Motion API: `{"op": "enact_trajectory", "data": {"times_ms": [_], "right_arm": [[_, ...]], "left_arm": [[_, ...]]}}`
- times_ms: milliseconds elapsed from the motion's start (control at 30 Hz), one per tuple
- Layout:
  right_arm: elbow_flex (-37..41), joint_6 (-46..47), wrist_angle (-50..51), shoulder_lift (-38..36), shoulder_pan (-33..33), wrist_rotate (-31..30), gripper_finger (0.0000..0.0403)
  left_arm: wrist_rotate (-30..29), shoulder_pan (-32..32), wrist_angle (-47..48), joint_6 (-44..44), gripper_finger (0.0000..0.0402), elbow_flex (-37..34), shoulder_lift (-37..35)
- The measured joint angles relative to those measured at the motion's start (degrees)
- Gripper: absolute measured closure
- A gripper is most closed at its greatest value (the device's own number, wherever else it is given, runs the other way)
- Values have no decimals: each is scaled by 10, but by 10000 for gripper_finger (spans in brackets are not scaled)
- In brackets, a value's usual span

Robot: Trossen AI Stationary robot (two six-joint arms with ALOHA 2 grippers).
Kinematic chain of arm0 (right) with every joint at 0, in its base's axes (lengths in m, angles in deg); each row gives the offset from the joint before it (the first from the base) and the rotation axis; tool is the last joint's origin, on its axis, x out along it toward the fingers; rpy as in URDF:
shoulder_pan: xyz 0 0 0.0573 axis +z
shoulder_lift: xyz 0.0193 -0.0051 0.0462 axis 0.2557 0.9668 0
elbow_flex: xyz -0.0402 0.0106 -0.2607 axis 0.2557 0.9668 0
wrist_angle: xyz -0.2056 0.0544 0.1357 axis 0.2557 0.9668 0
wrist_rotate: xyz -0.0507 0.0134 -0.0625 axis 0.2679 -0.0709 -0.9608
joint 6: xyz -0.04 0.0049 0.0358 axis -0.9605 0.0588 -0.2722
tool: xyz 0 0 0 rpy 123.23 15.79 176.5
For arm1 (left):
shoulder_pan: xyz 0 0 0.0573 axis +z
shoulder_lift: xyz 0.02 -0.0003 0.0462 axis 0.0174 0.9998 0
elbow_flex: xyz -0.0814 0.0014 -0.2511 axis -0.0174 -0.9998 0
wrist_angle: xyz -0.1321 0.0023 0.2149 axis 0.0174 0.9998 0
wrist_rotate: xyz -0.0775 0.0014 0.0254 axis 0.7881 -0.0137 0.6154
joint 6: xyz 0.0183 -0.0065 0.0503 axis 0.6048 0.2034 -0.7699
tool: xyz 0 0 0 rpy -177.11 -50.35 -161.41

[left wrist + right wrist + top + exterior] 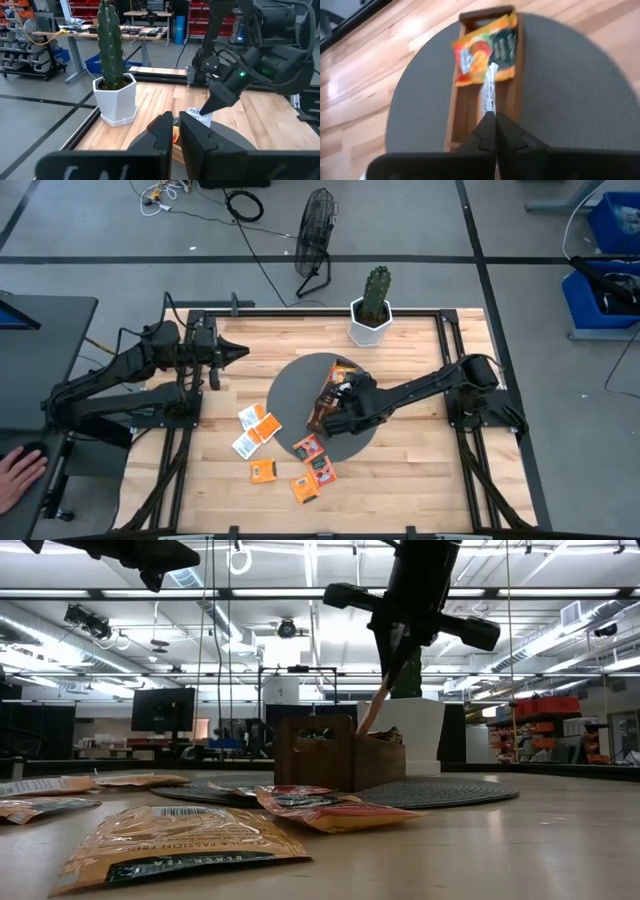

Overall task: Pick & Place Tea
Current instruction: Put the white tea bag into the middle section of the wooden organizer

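A: What's the worktop [410,470] made of?
B: Pale wood planks, smooth. The round mat [300,385] on it is matt grey, woven-looking.
A: And the tray [465,107] on the mat?
B: Brown wood. Tea sachets [165,840] beside the mat look glossy and crinkled.

Right tool [491,120] pinched closed; left tool [175,131] raised, idle.

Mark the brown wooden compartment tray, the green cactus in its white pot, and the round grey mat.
Brown wooden compartment tray [461,107]: right wrist view, left wall.
Green cactus [377,290]: high view, stem.
Round grey mat [560,90]: right wrist view, bare right part.
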Motion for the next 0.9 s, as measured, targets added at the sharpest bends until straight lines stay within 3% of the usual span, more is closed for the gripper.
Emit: {"op": "enact_trajectory", "data": {"times_ms": [633,900], "right_arm": [[-1,-11,-19,36,-7,18,403],[0,-56,-25,36,-7,17,397]], "left_arm": [[0,0,4,0,369,0,1],[0,0,4,0,369,0,1]]}}
